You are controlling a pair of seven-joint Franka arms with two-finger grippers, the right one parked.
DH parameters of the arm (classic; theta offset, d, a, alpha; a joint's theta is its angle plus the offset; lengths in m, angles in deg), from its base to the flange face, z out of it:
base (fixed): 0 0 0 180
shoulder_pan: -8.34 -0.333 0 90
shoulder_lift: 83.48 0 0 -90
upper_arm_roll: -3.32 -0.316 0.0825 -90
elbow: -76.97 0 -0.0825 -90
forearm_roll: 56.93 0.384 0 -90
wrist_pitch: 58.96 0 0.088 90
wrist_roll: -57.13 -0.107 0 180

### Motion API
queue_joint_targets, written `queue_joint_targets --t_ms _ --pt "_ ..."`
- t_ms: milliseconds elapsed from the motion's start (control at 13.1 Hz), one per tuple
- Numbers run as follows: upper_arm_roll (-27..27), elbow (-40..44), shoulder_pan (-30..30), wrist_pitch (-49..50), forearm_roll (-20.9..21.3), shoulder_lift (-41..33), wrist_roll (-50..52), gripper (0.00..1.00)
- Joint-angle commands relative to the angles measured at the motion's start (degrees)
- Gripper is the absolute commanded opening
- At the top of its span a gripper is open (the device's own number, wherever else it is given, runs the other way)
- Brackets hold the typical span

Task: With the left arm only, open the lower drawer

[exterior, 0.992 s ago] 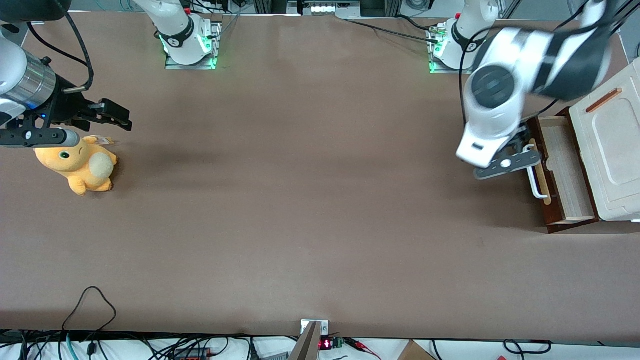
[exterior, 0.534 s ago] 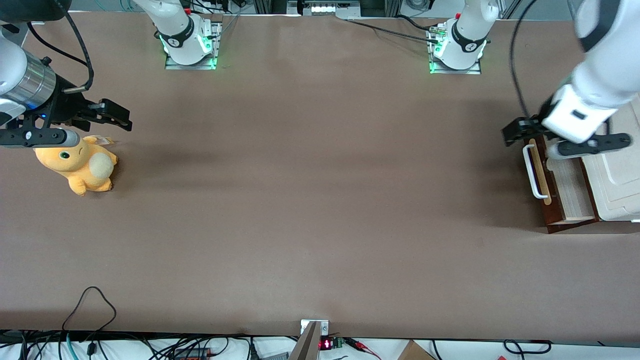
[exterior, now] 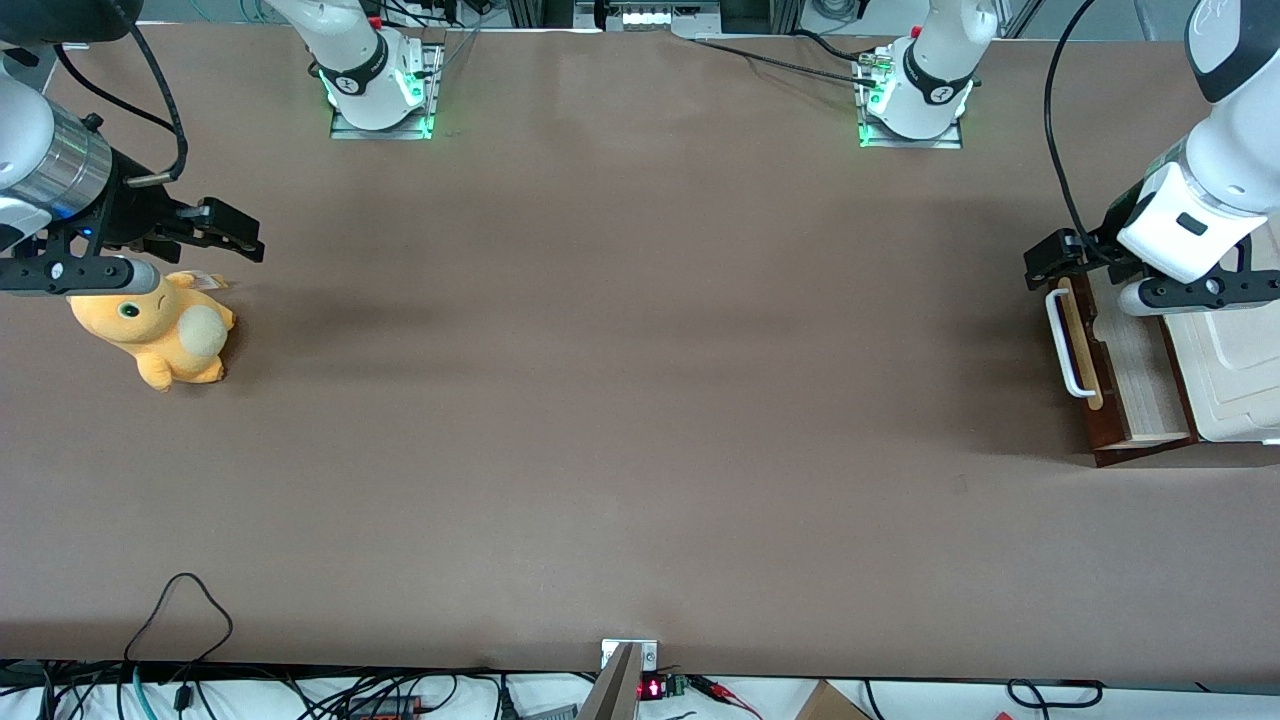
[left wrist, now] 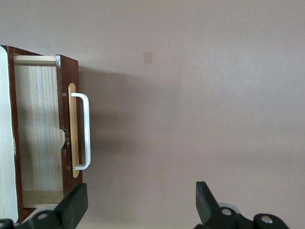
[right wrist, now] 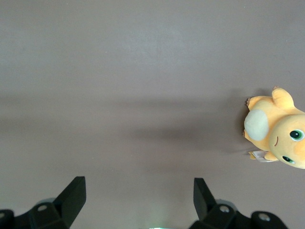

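An orange plush toy [exterior: 155,333] lies at the parked arm's end of the brown table [exterior: 620,380], roughly at nine o'clock from the table's middle, well apart from everything else. Toward the working arm's end, at about three o'clock, the lower drawer [exterior: 1125,350] stands pulled out from under the cream-white cabinet top [exterior: 1235,370], its pale wood floor exposed. Its front face points toward the middle of the table, and the long axis of that front runs from twelve to six o'clock in the front view, as does the white loop handle [exterior: 1062,340] on its tan wood strip [exterior: 1080,345] (the handle bows outward, away from the cabinet). The left arm [exterior: 1200,215] reaches in above the drawer's end farther from the front camera, and its black gripper [exterior: 1050,262] hangs just at the twelve o'clock end of the handle. In the left wrist view the gripper's two fingers [left wrist: 76,205] are spread wide with only bare table between them, holding nothing, and the drawer's handle sits apart from them.
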Motion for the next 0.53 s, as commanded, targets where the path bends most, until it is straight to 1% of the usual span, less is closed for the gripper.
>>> queue_joint_targets --t_ms 0,458 --pt "-0.2 0.3 0.0 0.2 -1.4 -1.0 -1.5 1.0" --pt "-0.3 1.2 0.0 0.4 -1.3 -1.0 -1.6 1.0"
